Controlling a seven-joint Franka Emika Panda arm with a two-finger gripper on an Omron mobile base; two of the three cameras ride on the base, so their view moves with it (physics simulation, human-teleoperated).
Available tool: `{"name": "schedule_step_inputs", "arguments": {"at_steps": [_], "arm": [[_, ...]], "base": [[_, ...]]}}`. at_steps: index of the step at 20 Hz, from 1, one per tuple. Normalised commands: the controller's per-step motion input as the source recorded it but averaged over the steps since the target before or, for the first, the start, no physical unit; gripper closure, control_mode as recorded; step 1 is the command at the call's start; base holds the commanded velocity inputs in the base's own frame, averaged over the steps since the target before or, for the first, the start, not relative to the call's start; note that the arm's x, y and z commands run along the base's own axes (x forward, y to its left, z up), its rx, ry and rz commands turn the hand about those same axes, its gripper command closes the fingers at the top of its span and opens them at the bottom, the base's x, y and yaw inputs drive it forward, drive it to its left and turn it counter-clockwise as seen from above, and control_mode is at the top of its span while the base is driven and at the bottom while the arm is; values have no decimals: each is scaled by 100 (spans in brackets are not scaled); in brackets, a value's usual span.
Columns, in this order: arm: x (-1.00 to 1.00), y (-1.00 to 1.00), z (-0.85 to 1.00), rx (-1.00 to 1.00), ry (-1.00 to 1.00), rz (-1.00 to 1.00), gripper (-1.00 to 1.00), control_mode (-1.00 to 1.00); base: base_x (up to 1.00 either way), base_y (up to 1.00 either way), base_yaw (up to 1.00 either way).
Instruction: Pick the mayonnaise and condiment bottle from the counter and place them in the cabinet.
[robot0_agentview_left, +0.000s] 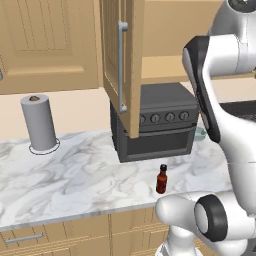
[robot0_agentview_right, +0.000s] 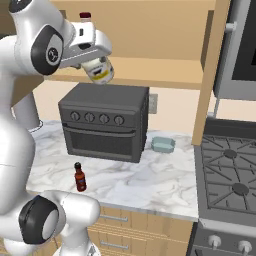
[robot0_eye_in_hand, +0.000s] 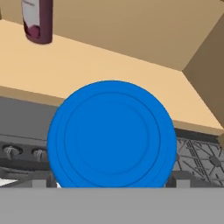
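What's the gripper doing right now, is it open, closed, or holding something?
Gripper: closed on the mayonnaise, held tilted in front of the cabinet shelf, above the toaster oven.

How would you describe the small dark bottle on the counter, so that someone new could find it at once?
Start from the dark toaster oven on the marbled counter. In front of it, near the counter's front edge, stands the condiment bottle, upright and alone. It is slim and red-brown with a narrow neck and black cap, unlike the shallow pale green dish beside the oven.

No text is legible (labels too blurred)
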Motion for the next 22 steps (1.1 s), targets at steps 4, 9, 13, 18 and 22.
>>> {"name": "schedule_step_inputs", "arguments": {"at_steps": [4,9,13,18,22], "arm": [[37,0,0,2,-5,-7,100,-100],[39,0,0,4,-3,-5,100,-100],[46,-3,0,5,0,-3,100,-100],[39,-1,-9,6,0,-2,100,-100],[28,0,-24,5,0,-1,100,-100]], "base": [[0,0,0],[0,0,0],[0,0,0],[0,0,0],[0,0,0]]}}
